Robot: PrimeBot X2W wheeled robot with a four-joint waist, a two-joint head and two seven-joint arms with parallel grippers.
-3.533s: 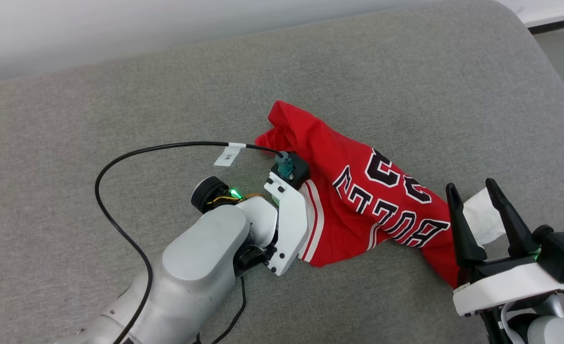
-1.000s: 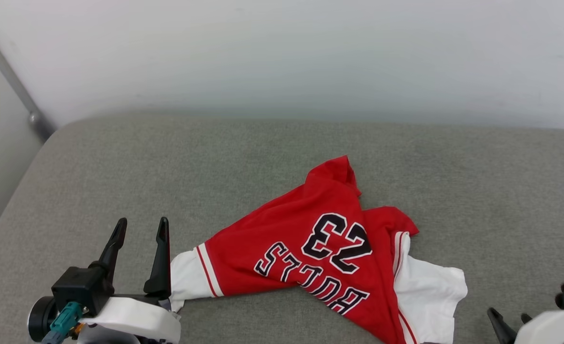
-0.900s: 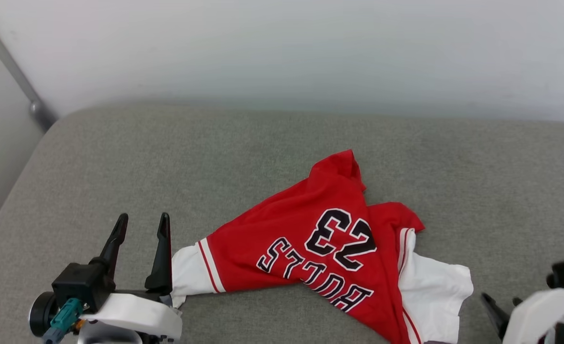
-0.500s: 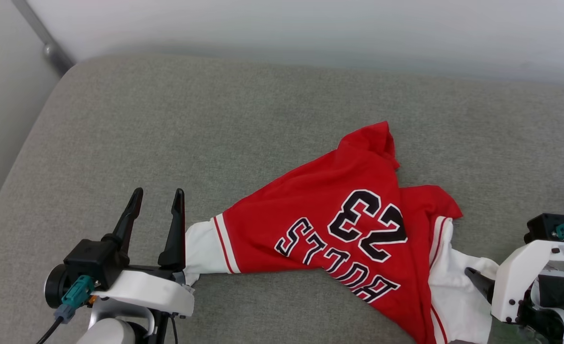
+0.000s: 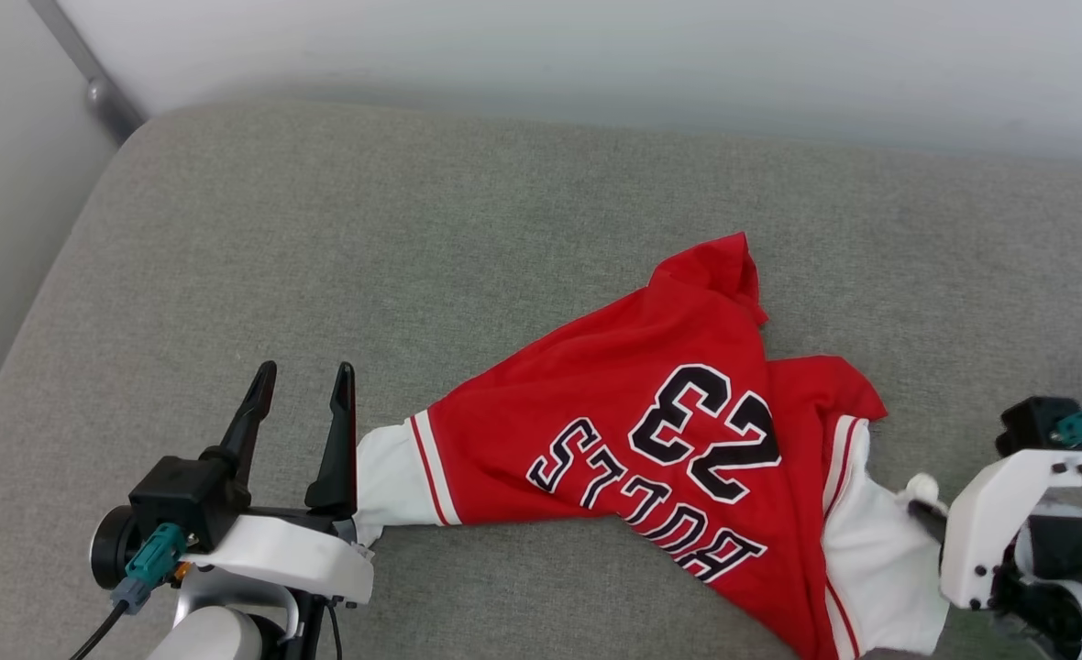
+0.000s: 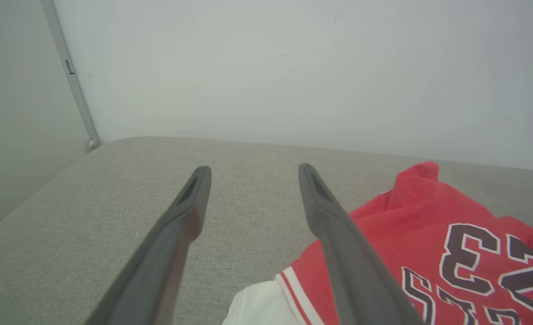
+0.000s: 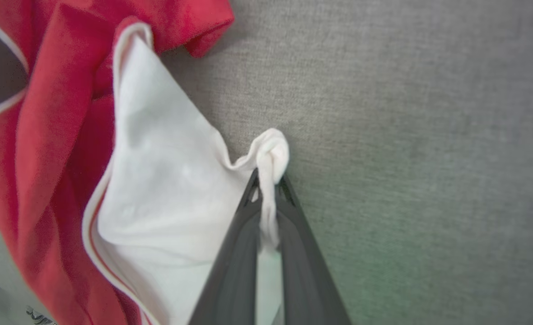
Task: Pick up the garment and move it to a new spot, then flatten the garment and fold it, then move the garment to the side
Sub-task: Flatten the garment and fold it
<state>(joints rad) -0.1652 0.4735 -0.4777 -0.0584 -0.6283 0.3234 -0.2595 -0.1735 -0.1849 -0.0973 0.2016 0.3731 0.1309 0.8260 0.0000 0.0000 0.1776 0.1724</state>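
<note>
Jersey T-shirt (image 5: 596, 403) lies crumpled, print up, on the grey cushion (image 5: 413, 229). Its nearest edge runs off the bottom of my head view, so I cannot see where it ends.

At the near right, my right end effector (image 7: 268, 180) is mostly hidden in the head view behind its own white wrist bracket (image 5: 990, 522); just a dark fingertip pokes out against the white sleeve (image 7: 158, 180). My right wrist view is clearer: the two fingers are clenched on a bunched corner of that sleeve, with a knot of cloth squeezed out past the tips.

At the near left, my left end effector (image 5: 305, 376) is released, fingers apart, gripping nothing. Its right finger covers the edge of the other sleeve (image 5: 390, 481), so I cannot tell whether they touch. My left wrist view has the white sleeve low between the fingers, with the rest of the shirt off to the right.

Farther out, the "BULLS 23" print (image 5: 679, 467) reads upside down to me, and a red peak of cloth rises at the far end. Beyond are a pale wall (image 5: 596, 64) and a grey pole (image 5: 82, 64).
</note>
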